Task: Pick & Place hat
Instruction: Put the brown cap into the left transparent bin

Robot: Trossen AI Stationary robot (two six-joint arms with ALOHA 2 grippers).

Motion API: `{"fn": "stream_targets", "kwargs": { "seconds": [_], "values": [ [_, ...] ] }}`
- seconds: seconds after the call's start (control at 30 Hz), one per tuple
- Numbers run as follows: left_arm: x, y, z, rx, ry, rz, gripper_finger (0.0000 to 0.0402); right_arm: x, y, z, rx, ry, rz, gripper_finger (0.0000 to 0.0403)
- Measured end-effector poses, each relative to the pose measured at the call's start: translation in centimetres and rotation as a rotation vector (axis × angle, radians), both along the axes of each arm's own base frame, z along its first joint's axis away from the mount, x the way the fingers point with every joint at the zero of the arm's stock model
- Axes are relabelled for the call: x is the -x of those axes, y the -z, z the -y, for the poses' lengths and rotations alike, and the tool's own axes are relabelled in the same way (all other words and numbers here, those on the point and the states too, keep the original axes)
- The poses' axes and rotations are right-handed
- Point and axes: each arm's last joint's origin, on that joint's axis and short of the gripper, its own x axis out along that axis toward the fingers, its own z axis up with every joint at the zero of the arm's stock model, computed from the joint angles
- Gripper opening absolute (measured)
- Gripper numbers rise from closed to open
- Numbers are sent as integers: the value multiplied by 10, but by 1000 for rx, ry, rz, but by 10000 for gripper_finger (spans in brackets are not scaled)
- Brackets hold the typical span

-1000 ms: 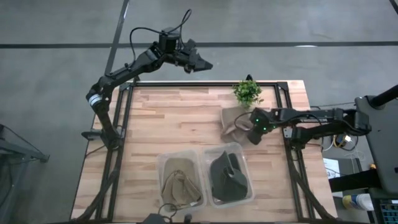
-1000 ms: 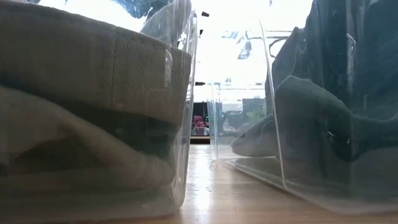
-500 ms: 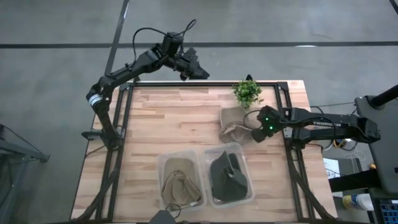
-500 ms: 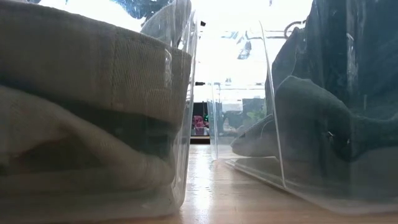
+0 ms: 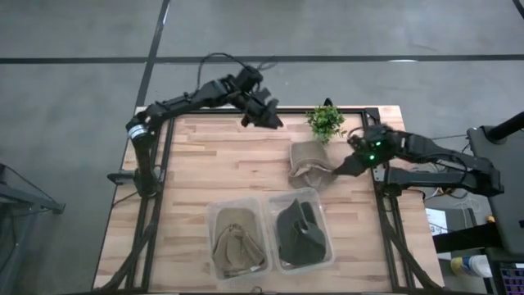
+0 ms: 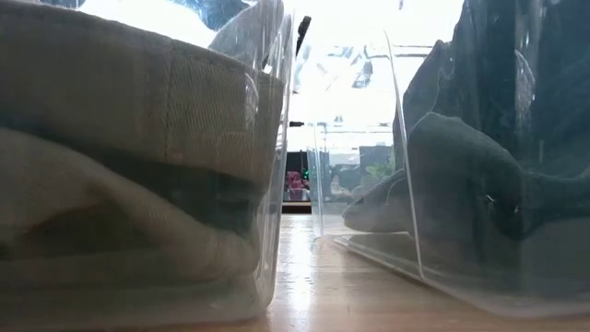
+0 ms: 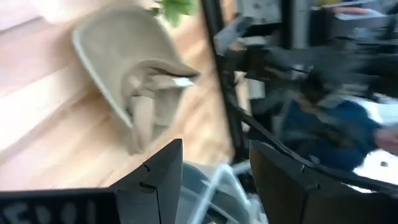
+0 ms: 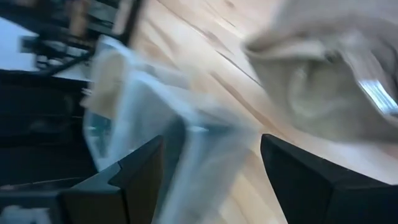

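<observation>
Your tan hat [image 5: 309, 164] lies flat on the wooden surface [image 5: 221, 164], right of centre and just near of the small potted plant [image 5: 325, 120], with nothing gripping it. The right tool [image 5: 341, 168] is rising away from the hat's right edge with its fingers spread wide and empty; in the right wrist view you can see the hat's hollow inside just ahead of them, so judge this as a release, not a hold.

The left tool [image 5: 264, 116] hangs over the far edge of the surface, left of the plant, also parted and carrying nothing. Its camera looks across at the hat, which suggests it is moving down and in toward it.

Two clear bins stand at the near edge: the left bin [image 5: 236, 239] holds tan hats, the right bin [image 5: 303, 231] dark ones. Sorting by colour looks to be the reason for that split, so the tan hat most likely belongs in the left bin, which is the farther of the two from where it lies
</observation>
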Motion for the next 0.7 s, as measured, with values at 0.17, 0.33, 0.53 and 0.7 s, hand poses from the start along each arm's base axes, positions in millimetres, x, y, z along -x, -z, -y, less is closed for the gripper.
{"fn": "stream_targets", "kwargs": {
  "seconds": [0.17, 0.33, 0.53, 0.7],
  "values": [
    [-18, 16, 15, -95, -112, -112, 179, 9, -44, -3, 100, -23, 160, 254],
    [-33, 30, 30, -143, -233, -203, 179, 19, -78, -6, 196, -52, 281, 250],
    [-54, 50, 56, -87, -272, -262, 179, 30, -111, -9, 297, -65, 391, 249],
    [-69, 71, 71, -132, -334, -323, 179, 39, -130, -11, 390, -68, 453, 249]
  ]
}}
